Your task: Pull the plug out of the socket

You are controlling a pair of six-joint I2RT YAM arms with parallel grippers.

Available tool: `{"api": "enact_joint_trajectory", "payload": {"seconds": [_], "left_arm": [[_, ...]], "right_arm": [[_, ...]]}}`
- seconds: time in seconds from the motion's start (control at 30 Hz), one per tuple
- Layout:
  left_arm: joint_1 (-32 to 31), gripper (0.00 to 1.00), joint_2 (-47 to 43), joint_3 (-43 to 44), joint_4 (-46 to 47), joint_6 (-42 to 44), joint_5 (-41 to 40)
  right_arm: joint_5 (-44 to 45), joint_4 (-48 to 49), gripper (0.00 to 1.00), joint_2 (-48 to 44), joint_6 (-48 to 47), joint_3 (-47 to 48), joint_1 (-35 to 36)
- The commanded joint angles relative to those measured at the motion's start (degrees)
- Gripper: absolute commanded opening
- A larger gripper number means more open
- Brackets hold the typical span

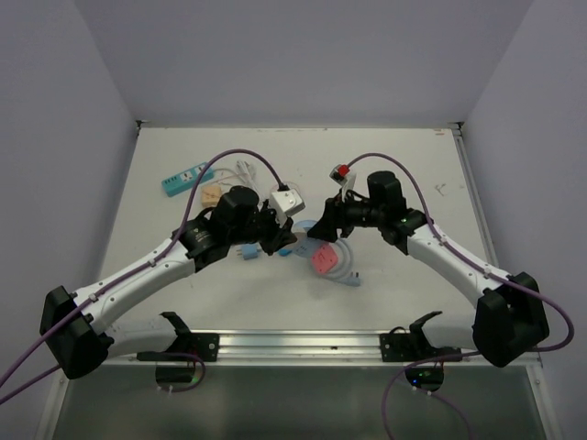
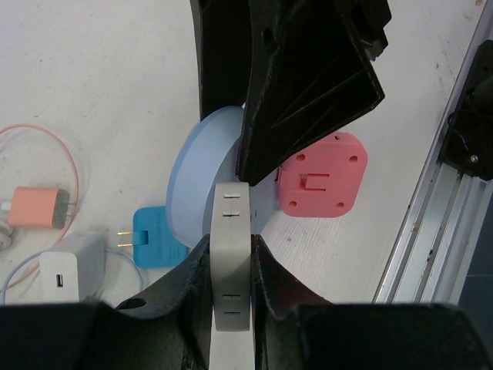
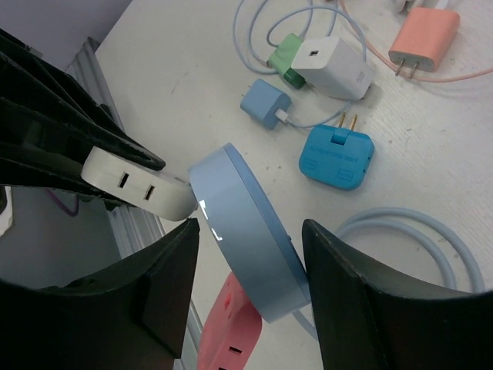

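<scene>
Left gripper (image 2: 231, 248) is clamping the white adapter (image 2: 232, 210) tightly; right gripper (image 3: 251, 235), jaws half open, is closing on the blue round socket (image 3: 245, 216).

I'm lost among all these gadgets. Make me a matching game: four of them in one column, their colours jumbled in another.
Things:
1. round disc
2. slotted strip
3. plug with two brass prongs
4. charger on the orange cord

Colours:
a. white
b. salmon
c. pale blue
d. bright blue

Pairs: 1-c, 2-a, 3-d, 4-b.
</scene>
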Motion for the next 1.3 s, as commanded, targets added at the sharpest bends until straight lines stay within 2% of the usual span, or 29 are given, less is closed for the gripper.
{"api": "enact_joint_trajectory", "payload": {"seconds": [0.0, 0.2, 0.3, 0.33, 0.43, 0.6, 0.83, 1.03, 1.27], "left_arm": [[0.0, 0.0, -1.2, 2.9, 5.4, 1.0, 0.7], [0.0, 0.0, -1.6, 2.3, 6.8, 0.7, -1.8], [0.0, 0.0, -2.1, 1.6, 7.6, 0.4, -3.2], [0.0, 0.0, -2.4, 1.4, 8.1, 0.1, -3.7], [0.0, 0.0, -2.8, 0.2, 8.9, -0.4, -5.1], [0.0, 0.0, -2.8, -2.7, 10.8, -2.8, -5.4], [-0.1, 0.0, -2.0, -6.9, 19.5, -7.8, -5.1], [-2.3, 0.0, 0.6, -6.5, 23.7, -8.2, -8.5], [-3.4, 0.0, 0.5, -6.4, 24.5, -7.3, -10.6]], "right_arm": [[-4.6, 0.2, 0.57, 1.3, -1.6, 1.3, 1.9], [-5.3, -1.6, 0.53, 2.6, -3.4, 2.2, 3.8], [-5.2, -1.9, 0.32, 2.9, -3.5, 2.4, 3.9], [-4.8, -1.9, 0.17, 2.9, -3.5, 2.4, 3.9], [-3.3, -1.9, 0.0, 2.5, -3.3, 2.3, 4.0], [1.8, -2.3, 0.0, 1.1, -1.0, 2.8, 4.0], [14.6, -5.6, 0.0, 1.7, 4.3, 5.0, 4.5], [20.5, -9.8, 0.0, 3.7, 6.8, 7.2, 6.4], [34.6, -16.4, 0.0, 5.4, 8.0, 8.7, 6.7]]}}
